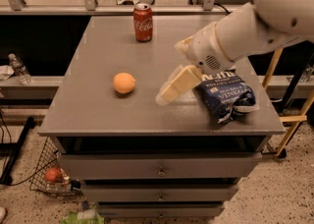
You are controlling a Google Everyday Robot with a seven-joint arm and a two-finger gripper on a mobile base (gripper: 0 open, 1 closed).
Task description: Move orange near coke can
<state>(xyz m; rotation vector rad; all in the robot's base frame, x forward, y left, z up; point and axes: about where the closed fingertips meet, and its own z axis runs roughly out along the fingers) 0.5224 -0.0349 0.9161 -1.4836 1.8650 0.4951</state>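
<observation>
Right, the orange (pixel 124 82) sits left of centre on the grey tabletop (pixel 93 120), well apart from the coke can (pixel 143 22), which stands upright near the back edge. My gripper (pixel 167 95) hangs low over the table to the right of the orange, just beside the blue chip bag (pixel 225 95), and slants down and to the left. The orange is not in it, and it is spread fully open.

The step in hand, as I judge it, is the reach. I would centre over the fruit before going down, not come at it from the side, since a round thing will likely roll if nudged. I would confirm a spread wider than the orange, then close gently. On the carry back, I would set it down short of the can, which probably tips easily.
</observation>
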